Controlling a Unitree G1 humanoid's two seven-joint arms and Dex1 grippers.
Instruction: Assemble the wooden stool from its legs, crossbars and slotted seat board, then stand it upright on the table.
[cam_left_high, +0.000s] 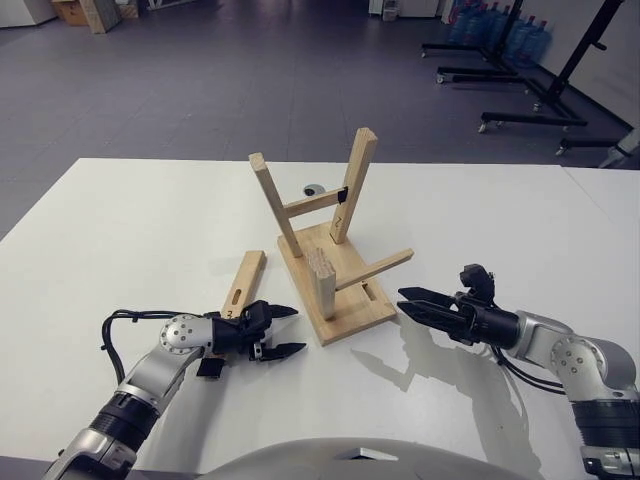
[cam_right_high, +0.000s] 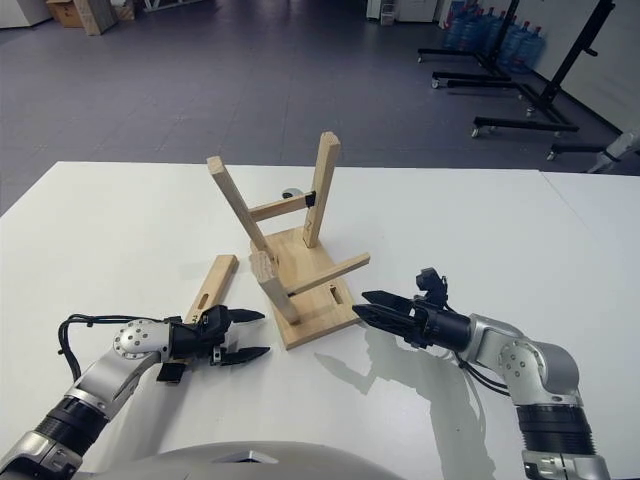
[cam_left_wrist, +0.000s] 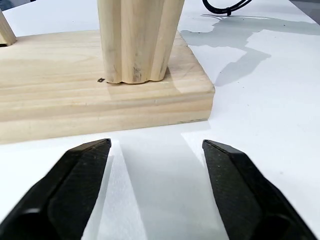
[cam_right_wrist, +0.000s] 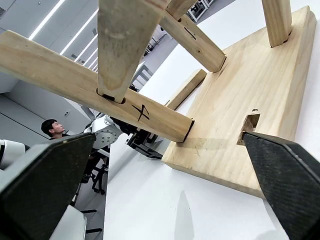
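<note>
The slotted seat board (cam_left_high: 345, 310) lies flat mid-table with three legs standing up from it: two tall ones at the back (cam_left_high: 275, 205) (cam_left_high: 353, 185) joined by a crossbar (cam_left_high: 312, 204), and a nearer leg (cam_left_high: 320, 283) holding a second crossbar (cam_left_high: 375, 268) whose far end hangs free. One loose leg (cam_left_high: 243, 282) lies on the table left of the board. My left gripper (cam_left_high: 300, 330) is open and empty, just off the board's near-left corner (cam_left_wrist: 100, 105). My right gripper (cam_left_high: 400, 300) is open at the board's right edge, facing an empty slot (cam_right_wrist: 250, 122).
A small round object (cam_left_high: 315, 187) sits behind the stool. A black cable (cam_left_high: 130, 318) loops beside my left arm. White table (cam_left_high: 120, 230) spreads wide to both sides. Wheeled black stands (cam_left_high: 520, 95) are on the floor at the back right.
</note>
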